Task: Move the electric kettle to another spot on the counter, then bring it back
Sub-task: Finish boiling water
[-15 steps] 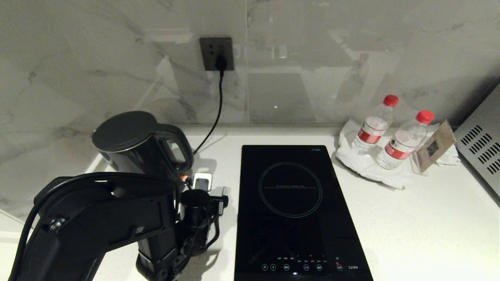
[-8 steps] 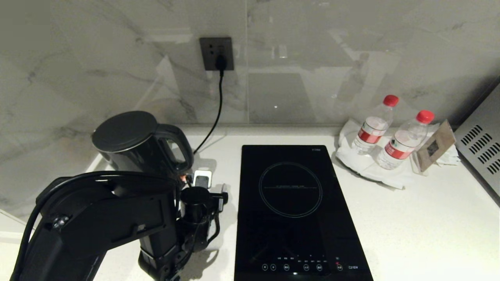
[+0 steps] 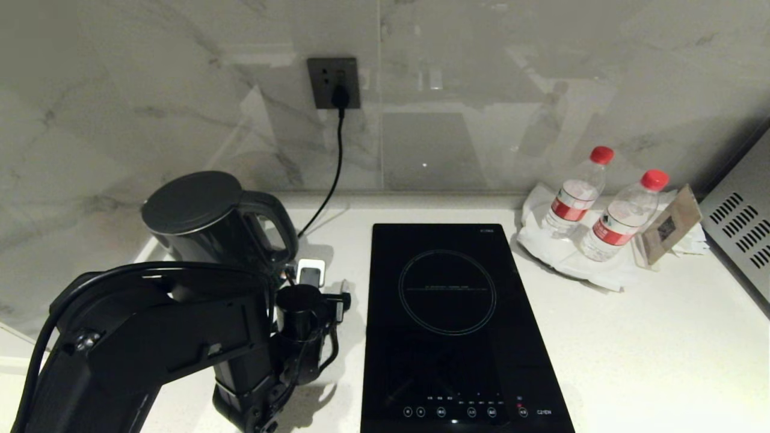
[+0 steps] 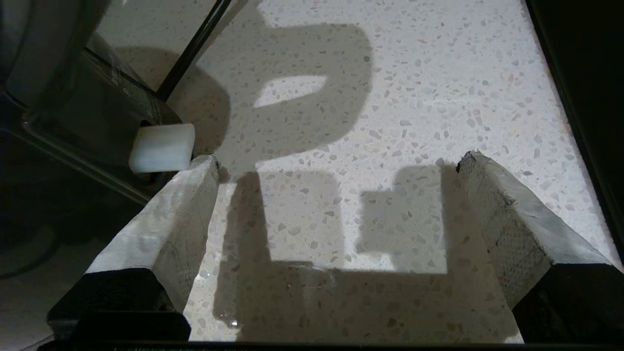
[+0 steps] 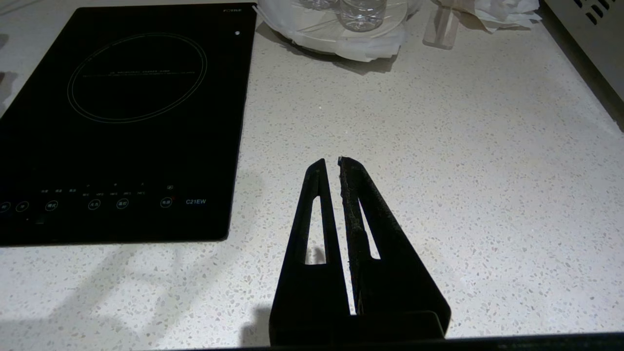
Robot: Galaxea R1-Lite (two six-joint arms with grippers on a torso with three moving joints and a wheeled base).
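Currently the left gripper (image 4: 336,165) hangs low over bare counter (image 4: 390,97), fingers spread wide with nothing between them; the pale padded fingertips (image 4: 195,185) frame only speckled stone. One fingertip sits just beside the white switch tab (image 4: 162,147) at the foot of the electric kettle (image 3: 204,225); contact cannot be confirmed. In the head view the left arm (image 3: 162,337) covers the kettle's lower body. The kettle stands upright at the counter's back left, handle (image 3: 278,227) turned toward the cooktop (image 3: 457,325), which lies just right of the kettle. A cord (image 3: 331,174) runs from behind the kettle up to the wall socket (image 3: 334,82). Two water bottles (image 3: 601,207) stand well right of the kettle, past the cooktop. The right gripper (image 5: 331,165) hovers over the counter right of the cooktop, fingers pressed together, empty.
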